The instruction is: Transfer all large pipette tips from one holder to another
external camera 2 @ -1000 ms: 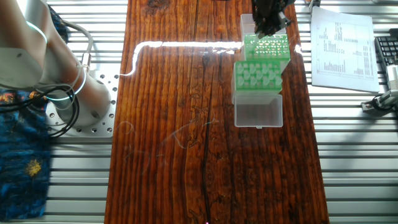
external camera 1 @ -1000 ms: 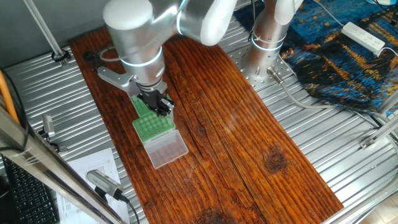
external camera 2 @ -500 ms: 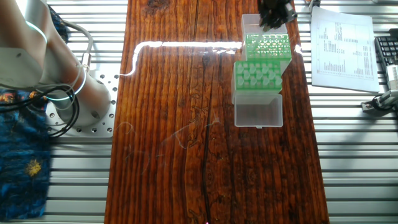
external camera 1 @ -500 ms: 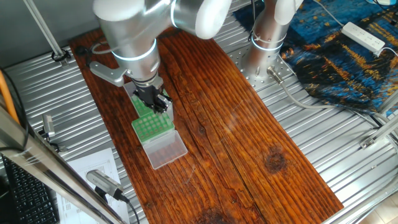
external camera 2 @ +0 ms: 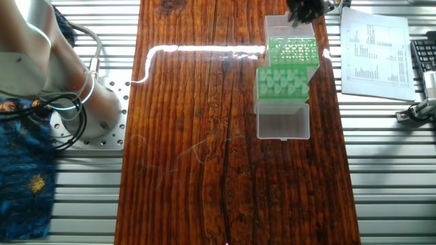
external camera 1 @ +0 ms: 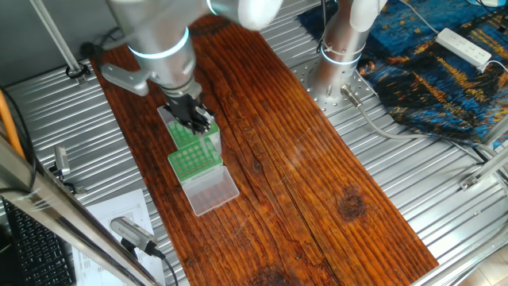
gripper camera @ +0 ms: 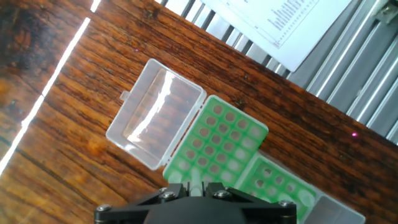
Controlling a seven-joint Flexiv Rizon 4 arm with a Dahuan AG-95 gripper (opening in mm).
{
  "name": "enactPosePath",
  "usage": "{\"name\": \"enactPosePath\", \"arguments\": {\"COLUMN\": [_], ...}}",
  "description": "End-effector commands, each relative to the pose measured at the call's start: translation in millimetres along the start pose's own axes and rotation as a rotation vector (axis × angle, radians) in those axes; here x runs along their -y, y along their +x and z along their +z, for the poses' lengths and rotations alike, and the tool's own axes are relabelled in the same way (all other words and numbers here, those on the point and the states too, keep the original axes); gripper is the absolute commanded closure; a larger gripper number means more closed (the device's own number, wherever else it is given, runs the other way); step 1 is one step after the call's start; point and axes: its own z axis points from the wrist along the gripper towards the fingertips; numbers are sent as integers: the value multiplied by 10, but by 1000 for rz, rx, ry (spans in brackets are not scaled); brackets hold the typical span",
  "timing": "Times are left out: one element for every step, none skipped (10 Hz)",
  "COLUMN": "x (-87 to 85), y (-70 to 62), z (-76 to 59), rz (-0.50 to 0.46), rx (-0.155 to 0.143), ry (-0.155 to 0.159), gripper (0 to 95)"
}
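The claw [external camera 1: 193,116] hangs over the far end of two green tip racks that sit end to end on the wooden surface [external camera 1: 302,159], left of centre in one fixed view. In the other fixed view the claw [external camera 2: 304,9] is at the top edge of the frame, above the open clear lid [external camera 2: 289,26] of the upper rack [external camera 2: 293,51]; the lower rack [external camera 2: 285,84], just below and touching it, carries the large pipette tips [external camera 2: 282,83], their pale round ends up in a grid, with its own clear lid [external camera 2: 283,125] folded out toward the bottom. In the hand view the claw's dark body fills the bottom edge; a pale tip-like piece shows between its fingers, but whether it is gripped or the fingers are clenched I cannot tell. A printed sheet [external camera 2: 375,47] lies at upper right.
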Motion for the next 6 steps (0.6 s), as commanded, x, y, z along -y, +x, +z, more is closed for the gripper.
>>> {"name": "enactPosePath", "arguments": {"x": [14, 24, 40, 71, 84, 99], "y": [-33, -50, -65, -83, -90, -106], "z": [-116, -179, -247, -352, -397, -458], "rz": [-2, -6, -10, -18, -20, -23], "rx": [-13, -19, -26, -34, -37, -39], "ry": [-7, -10, -14, -18, -18, -19], "gripper": [950, 950, 950, 950, 950, 950]}}
